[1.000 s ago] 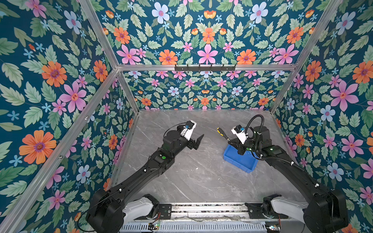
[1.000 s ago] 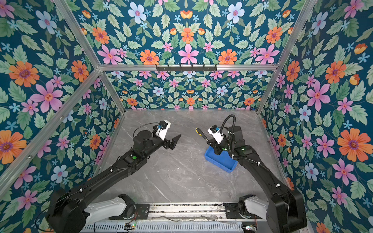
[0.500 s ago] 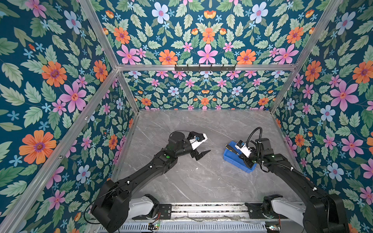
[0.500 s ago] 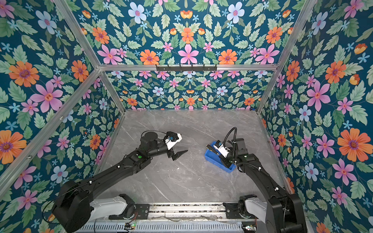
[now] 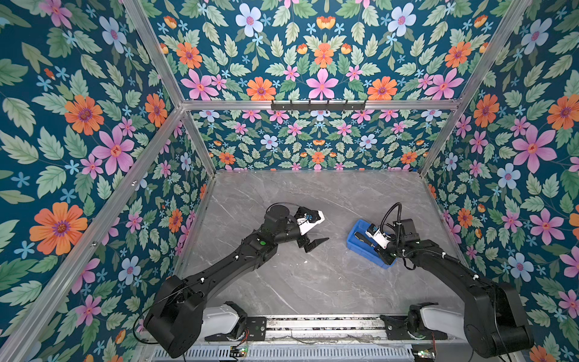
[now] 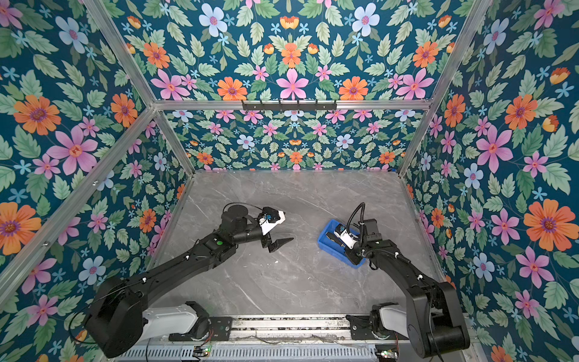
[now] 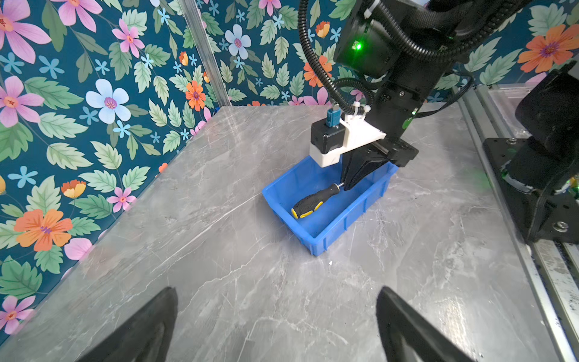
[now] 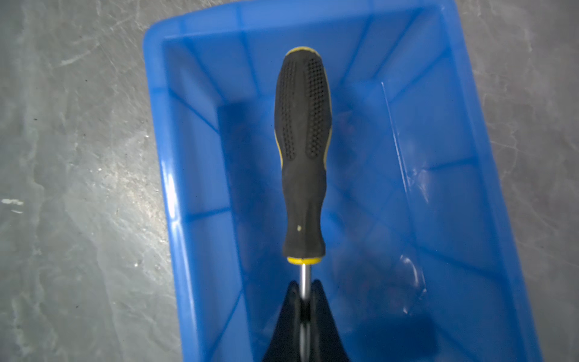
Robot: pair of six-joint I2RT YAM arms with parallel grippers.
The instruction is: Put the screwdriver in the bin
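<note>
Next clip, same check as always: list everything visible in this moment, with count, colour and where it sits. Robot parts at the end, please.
screwdriver: one, black and yellow handle with thin metal shaft, inside the bin, shaft clamped by the right gripper
bin: one, bright blue, on the table's right side
table: one, grey marble pattern, floor of the cell
walls: three in view, teal floral print, around the table
frame: silver metal bars, along the wall edges
hook rail: one, black, on the back bar
base rail: one, silver, at the near edge
arms: two, black, rising from the base rail
left gripper: one, black, open, over bare table
right gripper: one, black, shut, inside the bin
</note>
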